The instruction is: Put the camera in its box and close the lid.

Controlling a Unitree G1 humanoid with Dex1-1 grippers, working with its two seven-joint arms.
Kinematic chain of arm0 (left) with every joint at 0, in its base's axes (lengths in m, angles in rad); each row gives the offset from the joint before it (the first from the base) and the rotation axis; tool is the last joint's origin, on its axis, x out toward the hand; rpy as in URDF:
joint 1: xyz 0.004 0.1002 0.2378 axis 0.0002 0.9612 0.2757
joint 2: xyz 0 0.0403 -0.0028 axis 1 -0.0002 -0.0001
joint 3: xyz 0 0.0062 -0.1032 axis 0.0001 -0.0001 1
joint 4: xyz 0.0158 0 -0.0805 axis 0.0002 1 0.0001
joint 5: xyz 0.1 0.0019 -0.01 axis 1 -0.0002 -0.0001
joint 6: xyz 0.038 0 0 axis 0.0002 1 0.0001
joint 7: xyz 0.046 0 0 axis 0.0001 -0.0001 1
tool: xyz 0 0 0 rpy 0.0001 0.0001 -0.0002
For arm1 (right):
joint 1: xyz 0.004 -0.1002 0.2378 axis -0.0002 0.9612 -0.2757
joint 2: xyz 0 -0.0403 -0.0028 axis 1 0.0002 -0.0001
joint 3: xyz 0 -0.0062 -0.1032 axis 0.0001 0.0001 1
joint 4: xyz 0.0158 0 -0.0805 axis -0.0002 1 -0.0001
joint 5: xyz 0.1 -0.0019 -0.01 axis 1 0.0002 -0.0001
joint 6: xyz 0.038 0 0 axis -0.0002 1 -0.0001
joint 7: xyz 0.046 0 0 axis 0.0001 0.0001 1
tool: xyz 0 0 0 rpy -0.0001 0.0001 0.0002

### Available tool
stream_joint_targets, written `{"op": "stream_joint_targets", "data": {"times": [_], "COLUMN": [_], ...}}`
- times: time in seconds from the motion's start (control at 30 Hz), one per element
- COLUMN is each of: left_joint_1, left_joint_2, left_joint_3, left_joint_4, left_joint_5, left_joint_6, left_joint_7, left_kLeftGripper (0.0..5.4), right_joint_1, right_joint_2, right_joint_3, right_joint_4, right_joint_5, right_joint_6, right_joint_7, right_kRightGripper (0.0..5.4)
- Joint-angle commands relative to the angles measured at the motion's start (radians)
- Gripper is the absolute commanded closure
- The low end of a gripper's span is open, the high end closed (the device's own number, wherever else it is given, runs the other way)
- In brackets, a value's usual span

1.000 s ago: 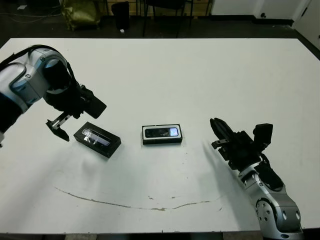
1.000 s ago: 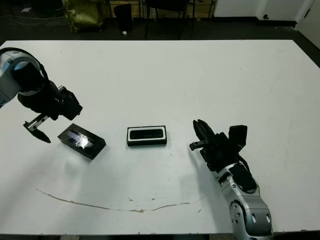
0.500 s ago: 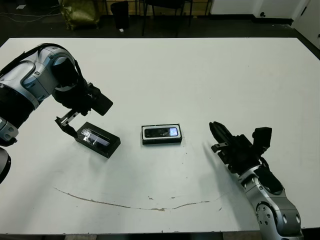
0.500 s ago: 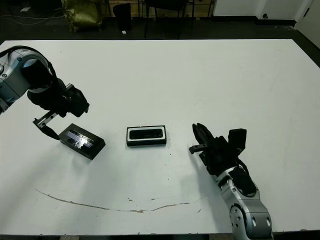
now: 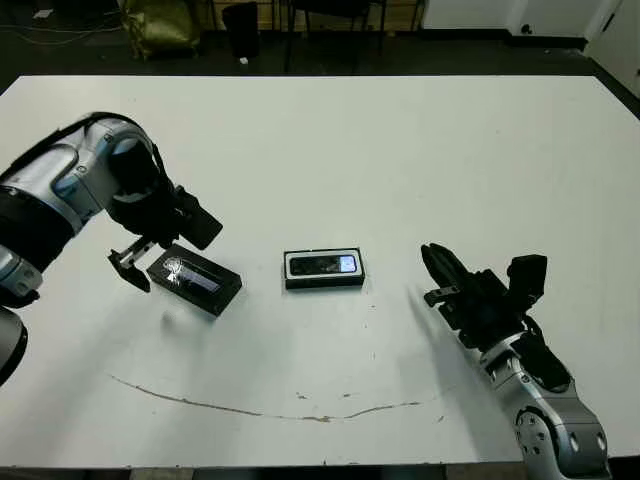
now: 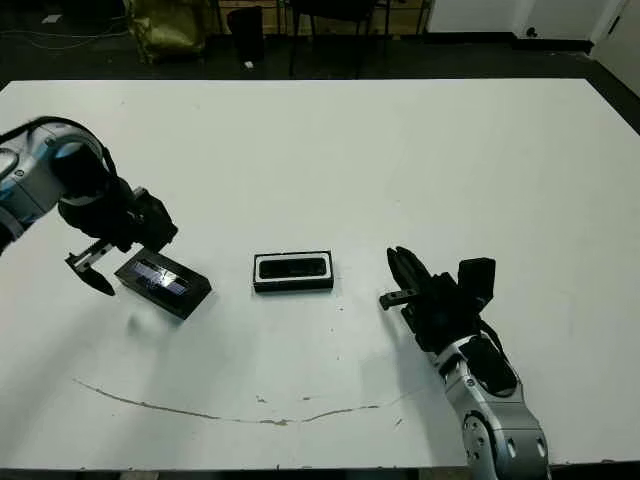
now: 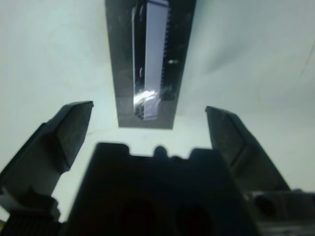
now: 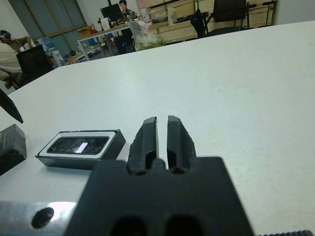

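Observation:
The box [image 5: 325, 283], black-walled with white lining, sits mid-table, and the camera [image 5: 322, 265] lies inside it with its pale screen facing up. Left of it, the lid [image 5: 195, 279] rests flat, glossy window up, angled on the table. My left gripper [image 5: 138, 266] is open at the lid's left end, low over the table. In the left wrist view the lid [image 7: 147, 64] lies just ahead of the spread fingers [image 7: 64, 132]. My right gripper [image 5: 437, 272] is shut, holds nothing and sits right of the box, pointing past it [image 8: 81, 147].
A thin brown scuff line [image 5: 260, 408] runs along the table's front. In the right wrist view a person [image 8: 9, 56] sits at desks beyond the table. Bare white table surface [image 5: 400, 150] stretches behind the box.
My left gripper has dropped lower and shifted to the lid's left end. The lid, the box and my right gripper have stayed where they were.

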Motion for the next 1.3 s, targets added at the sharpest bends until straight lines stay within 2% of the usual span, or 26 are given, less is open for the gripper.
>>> {"op": "stream_joint_targets", "data": {"times": [0.03,0.17,0.27,0.4,0.53,0.7,1.1,1.3], "left_joint_1": [0.031,0.035,0.041,0.044,0.051,0.047,0.067,0.074], "left_joint_2": [-0.018,-0.030,-0.044,-0.058,-0.074,-0.087,-0.115,-0.116], "left_joint_3": [0.012,0.021,0.031,0.030,0.045,0.048,0.047,0.047], "left_joint_4": [0.007,0.026,0.040,0.054,0.074,0.102,0.133,0.160], "left_joint_5": [0.045,0.066,0.087,0.118,0.109,0.120,0.191,0.202], "left_joint_6": [0.008,-0.048,-0.031,-0.047,-0.044,-0.087,-0.046,-0.082], "left_joint_7": [0.005,0.017,0.027,0.043,0.046,0.065,0.130,0.135], "left_kLeftGripper": [0.03,0.03,0.03,0.03,0.03,0.03,0.03,0.03], "right_joint_1": [0.021,0.027,0.028,0.028,0.028,0.025,0.032,0.031], "right_joint_2": [-0.019,-0.023,-0.015,-0.023,-0.015,-0.010,-0.016,-0.014], "right_joint_3": [-0.008,-0.008,-0.016,-0.013,-0.018,-0.022,-0.019,-0.019], "right_joint_4": [0.007,0.015,0.019,0.036,0.024,0.035,0.045,0.058], "right_joint_5": [0.004,-0.005,0.011,-0.004,0.004,0.015,0.010,0.012], "right_joint_6": [0.019,-0.004,0.004,-0.033,0.002,-0.003,-0.027,-0.040], "right_joint_7": [0.007,0.015,0.016,0.040,0.018,0.023,0.040,0.049], "right_kRightGripper": [5.40,5.40,5.40,5.40,5.40,5.40,5.40,5.40]}}
